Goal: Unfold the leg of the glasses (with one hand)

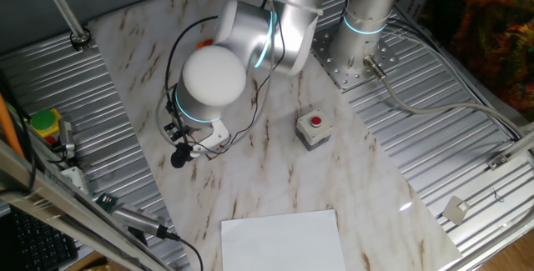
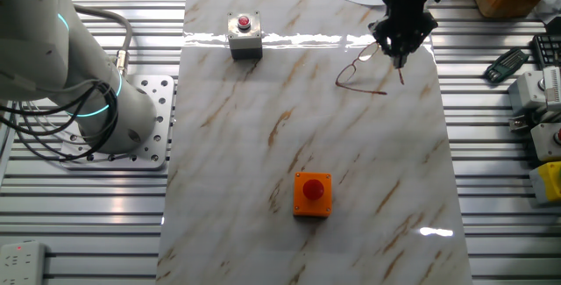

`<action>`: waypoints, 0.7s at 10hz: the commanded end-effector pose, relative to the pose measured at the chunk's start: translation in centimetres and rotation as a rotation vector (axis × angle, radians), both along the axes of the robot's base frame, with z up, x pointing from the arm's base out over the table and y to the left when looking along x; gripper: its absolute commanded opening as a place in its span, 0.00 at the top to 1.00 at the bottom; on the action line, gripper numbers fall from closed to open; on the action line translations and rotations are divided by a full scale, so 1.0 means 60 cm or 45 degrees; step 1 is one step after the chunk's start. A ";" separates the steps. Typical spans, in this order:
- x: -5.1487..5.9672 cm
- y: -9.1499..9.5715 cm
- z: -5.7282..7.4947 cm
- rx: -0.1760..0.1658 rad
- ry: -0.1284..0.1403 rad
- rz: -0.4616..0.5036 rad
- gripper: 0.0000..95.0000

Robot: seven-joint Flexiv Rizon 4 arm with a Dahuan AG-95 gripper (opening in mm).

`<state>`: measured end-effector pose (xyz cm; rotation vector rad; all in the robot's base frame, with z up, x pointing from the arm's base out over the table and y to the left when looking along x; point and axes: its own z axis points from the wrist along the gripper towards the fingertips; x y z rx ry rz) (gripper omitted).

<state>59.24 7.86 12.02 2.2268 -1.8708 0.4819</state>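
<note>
The glasses [image 2: 355, 70] are thin dark reddish wire spectacles held in my gripper above the marble board [image 2: 263, 127] near its far right side. One slim leg stretches in the air toward the right. My gripper [image 2: 400, 55] holds them from above, its fingers [image 2: 394, 44] drawn together to a narrow point. The other thin leg shows just under the tips, and the gripper seems shut on it. In the one fixed view the arm's wrist [image 1: 213, 75] hides most of the glasses, and only bits of the reddish frame show by the white bracket.
A grey box with a red button [image 2: 244, 32] stands on the board, also in the one fixed view [image 1: 314, 127]. An orange box with a red button [image 2: 312, 193] sits mid-board. White paper [image 1: 284, 239] lies at one end. The robot base [image 2: 131, 127] and loose devices [image 2: 543, 101] flank the board.
</note>
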 end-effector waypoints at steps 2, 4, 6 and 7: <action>0.004 -0.013 -0.019 0.074 0.013 0.014 1.00; 0.002 -0.021 -0.031 0.102 0.020 0.014 1.00; 0.004 -0.024 -0.036 0.144 0.014 0.030 1.00; 0.005 -0.024 -0.037 0.152 0.011 0.039 1.00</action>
